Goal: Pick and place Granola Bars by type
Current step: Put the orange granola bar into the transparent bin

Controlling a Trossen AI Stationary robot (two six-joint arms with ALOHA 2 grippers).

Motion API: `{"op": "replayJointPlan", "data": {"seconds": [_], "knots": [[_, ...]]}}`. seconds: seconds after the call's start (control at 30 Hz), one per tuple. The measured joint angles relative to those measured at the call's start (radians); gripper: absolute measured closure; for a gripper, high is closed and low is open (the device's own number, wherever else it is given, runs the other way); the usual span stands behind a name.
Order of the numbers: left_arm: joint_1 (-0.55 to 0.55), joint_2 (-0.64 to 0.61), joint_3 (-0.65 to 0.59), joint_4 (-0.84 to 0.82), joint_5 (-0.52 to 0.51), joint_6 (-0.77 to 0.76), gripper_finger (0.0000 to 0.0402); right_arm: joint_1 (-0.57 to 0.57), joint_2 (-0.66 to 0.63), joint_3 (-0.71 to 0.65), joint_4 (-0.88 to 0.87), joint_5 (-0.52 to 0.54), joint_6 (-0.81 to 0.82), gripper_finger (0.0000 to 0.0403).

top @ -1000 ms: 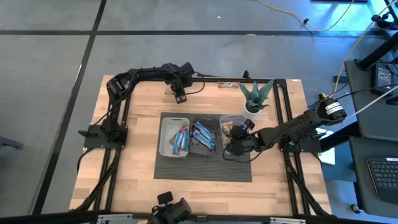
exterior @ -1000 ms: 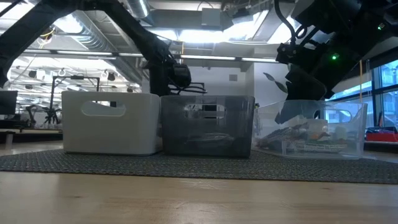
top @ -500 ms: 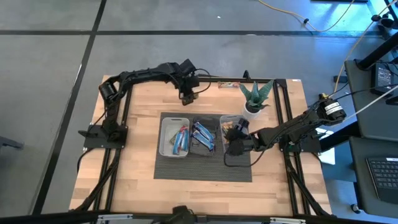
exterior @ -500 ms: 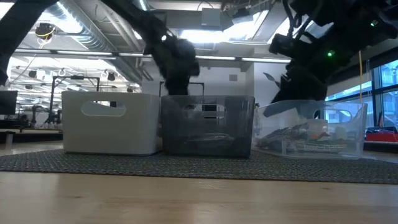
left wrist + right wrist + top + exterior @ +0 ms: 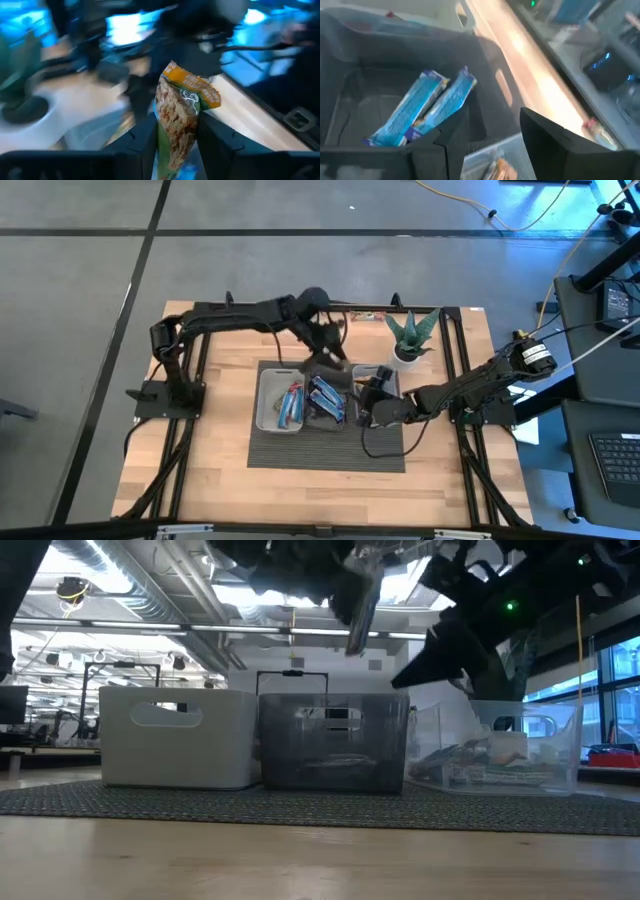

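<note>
My left gripper (image 5: 328, 352) hangs high above the dark middle bin (image 5: 328, 398), shut on a tan and green granola bar (image 5: 181, 107), which shows as a thin slanted strip in the low view (image 5: 360, 605). My right gripper (image 5: 374, 395) stands open at the clear right bin (image 5: 372, 372), next to the middle bin, with nothing between its fingers (image 5: 547, 137). Blue bars lie in the middle bin (image 5: 420, 112) and in the white left bin (image 5: 288, 405). Mixed bars lie in the clear bin (image 5: 480, 760). My left gripper pinches the granola bar between its two fingers, on the wrapper's two long edges at its lower half (image 5: 172, 142). The bar's orange-topped end (image 5: 197, 87) sticks out beyond the fingertips. The bar is lifted clear, slanting above the middle bin.
The three bins stand in a row on a dark mat (image 5: 300, 452). A spiky green potted plant (image 5: 412, 335) stands at the far right, close behind the clear bin. One more bar (image 5: 368, 316) lies at the table's far edge.
My left gripper has swung from the table's far side toward the right and near side, rising and rolling, and now hangs over the middle bin; the bar went with it, lifted clear. My right gripper has tipped and turned a little and shifted slightly toward the middle bin.
</note>
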Motion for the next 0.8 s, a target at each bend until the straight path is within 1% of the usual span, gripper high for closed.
{"op": "replayJointPlan", "data": {"seconds": [0.07,0.27,0.4,0.47,0.63,0.8], "knots": [[-0.035,0.000,0.000,0.011,0.035,0.026,0.0284,0.007,-0.006,0.001,0.012,0.004,-0.037,0.0223],[-0.128,0.000,0.000,0.025,0.037,0.149,0.0284,0.035,-0.046,0.001,0.030,0.007,-0.074,0.0223],[-0.174,0.000,0.000,0.044,0.035,0.162,0.0284,0.065,-0.067,0.001,0.093,0.008,-0.136,0.0223],[-0.190,0.000,0.000,0.054,0.015,0.162,0.0284,0.078,-0.069,0.001,0.134,0.007,-0.167,0.0223],[-0.220,-0.002,0.000,0.065,-0.076,0.157,0.0284,0.100,-0.070,0.001,0.221,0.008,-0.243,0.0223],[-0.234,-0.002,0.000,0.067,-0.082,0.123,0.0284,0.109,-0.070,0.001,0.269,0.007,-0.266,0.0223]]}}
